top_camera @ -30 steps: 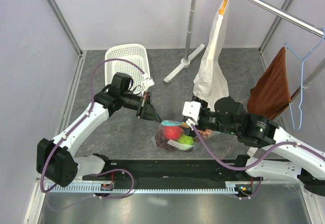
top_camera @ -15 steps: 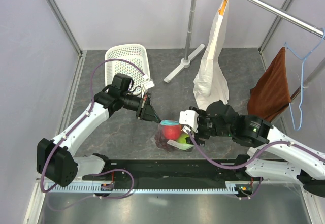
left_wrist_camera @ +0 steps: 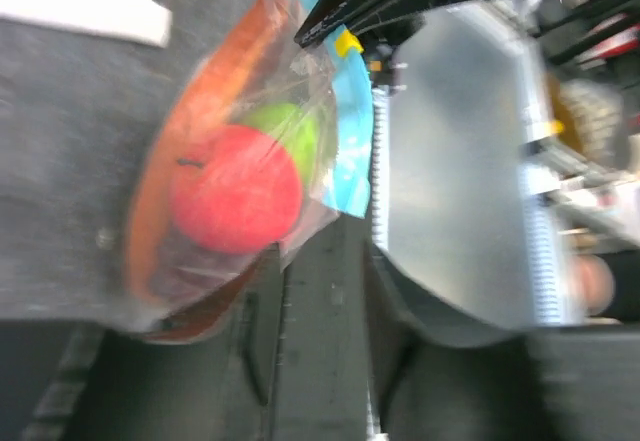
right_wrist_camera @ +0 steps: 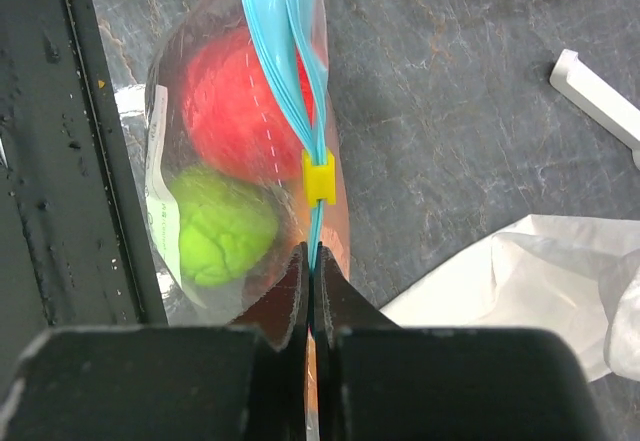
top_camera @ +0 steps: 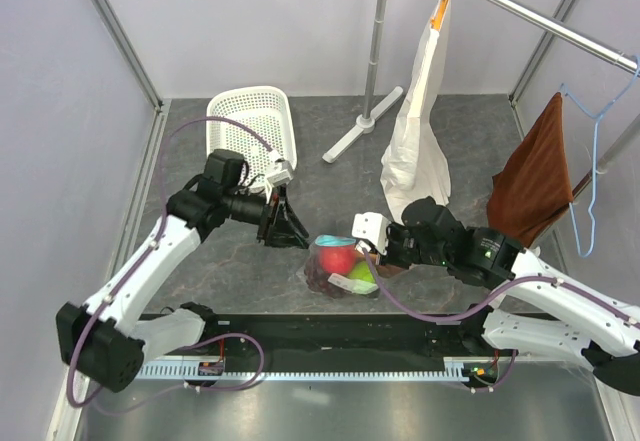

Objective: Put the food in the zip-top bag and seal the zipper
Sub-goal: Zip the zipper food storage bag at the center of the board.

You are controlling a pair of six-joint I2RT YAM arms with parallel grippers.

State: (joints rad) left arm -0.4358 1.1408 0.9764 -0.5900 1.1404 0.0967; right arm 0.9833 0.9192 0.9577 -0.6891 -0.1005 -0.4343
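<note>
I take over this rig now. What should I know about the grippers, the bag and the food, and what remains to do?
Right gripper: shut on the zipper, just below the yellow slider.
Left gripper: beside the zip-top bag; partly open.
Done: red apple and green fruit are inside the bag.
To do: zipper gapes beyond the slider; seal it.
</note>
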